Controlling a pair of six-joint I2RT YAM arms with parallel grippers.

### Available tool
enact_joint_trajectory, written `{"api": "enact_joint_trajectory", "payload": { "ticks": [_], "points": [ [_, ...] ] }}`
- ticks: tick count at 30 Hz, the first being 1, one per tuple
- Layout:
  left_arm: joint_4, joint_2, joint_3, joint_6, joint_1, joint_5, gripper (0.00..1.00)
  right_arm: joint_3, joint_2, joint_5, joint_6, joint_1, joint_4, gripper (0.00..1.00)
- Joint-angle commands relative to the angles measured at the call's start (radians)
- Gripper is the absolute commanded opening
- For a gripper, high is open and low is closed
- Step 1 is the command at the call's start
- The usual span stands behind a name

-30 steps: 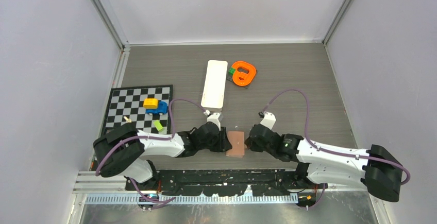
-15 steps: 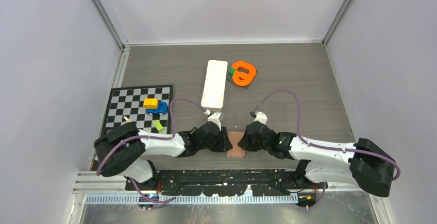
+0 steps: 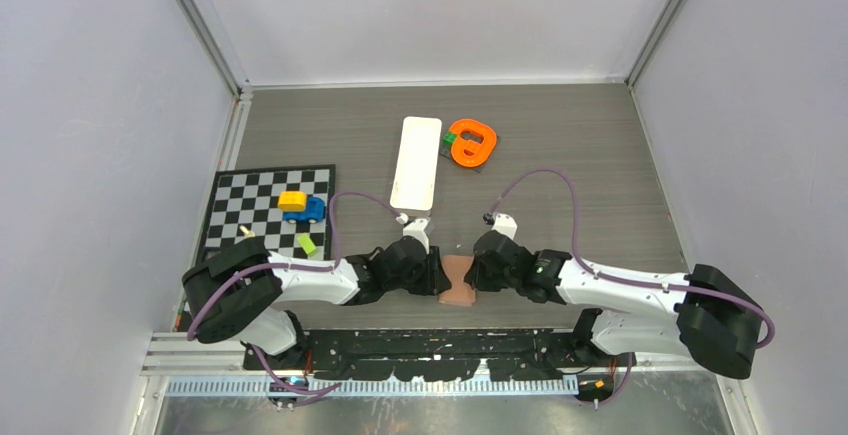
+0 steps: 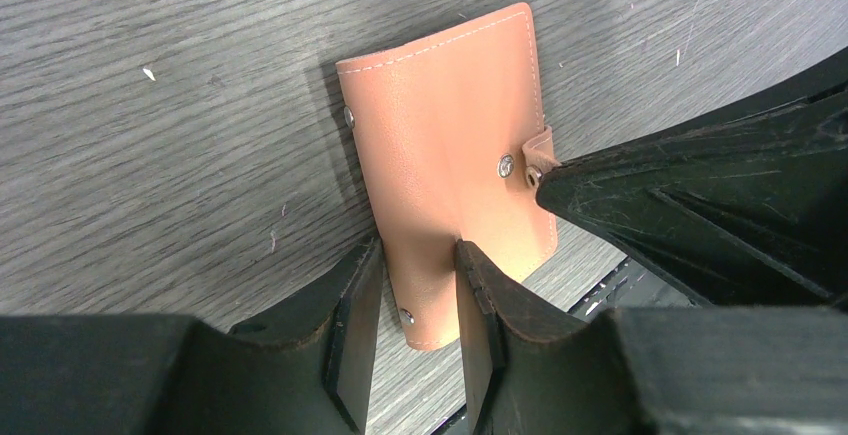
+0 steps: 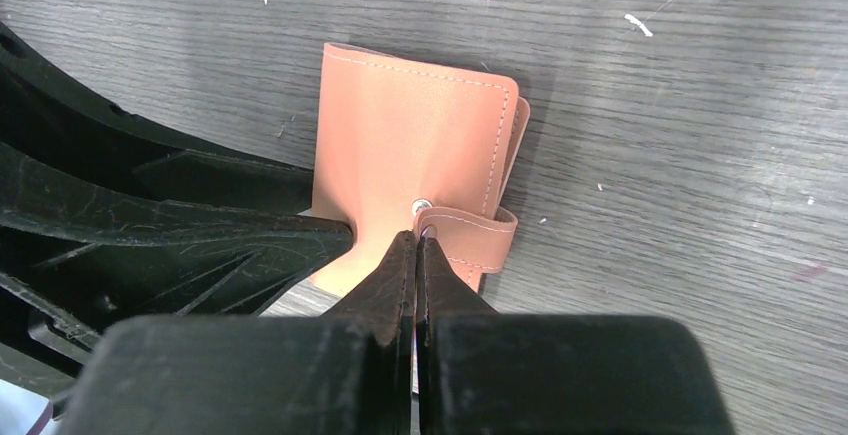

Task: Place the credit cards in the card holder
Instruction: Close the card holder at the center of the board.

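Note:
The tan card holder (image 3: 460, 285) lies folded shut on the table between both grippers, near the front edge. My left gripper (image 4: 415, 275) has its fingers set on the holder's (image 4: 450, 125) near left part, one finger at the spine edge and the other pressed into the cover. My right gripper (image 5: 417, 240) is shut, and its tips touch the snap strap (image 5: 472, 237) beside the round button. In the left wrist view those tips show as the right gripper (image 4: 545, 180) at the snap. The credit cards are out of view.
A long white tray (image 3: 416, 163) lies behind the holder, with an orange ring-shaped piece (image 3: 472, 141) next to it. At the left, a checkerboard (image 3: 250, 205) carries yellow (image 3: 292, 198), blue (image 3: 312, 210) and green (image 3: 308, 245) blocks. Grey walls enclose the table.
My right gripper has slid a little left at the card holder, and its shut tips now rest at the snap strap. The left gripper and the holder have stayed put.

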Motion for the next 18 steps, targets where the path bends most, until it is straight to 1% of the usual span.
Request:
{"api": "enact_joint_trajectory", "payload": {
  "ticks": [1,9,18],
  "points": [
    [-0.056,0.026,0.002,0.008,-0.006,0.000,0.35,0.042,0.023,0.028,-0.016,-0.001,-0.032,0.00],
    [-0.057,0.026,0.002,0.011,-0.006,0.002,0.35,0.060,0.069,0.010,-0.030,-0.001,-0.005,0.00],
    [-0.061,0.023,0.003,0.013,-0.006,0.001,0.35,0.071,0.080,0.021,-0.032,-0.002,0.000,0.00]
  ]
}}
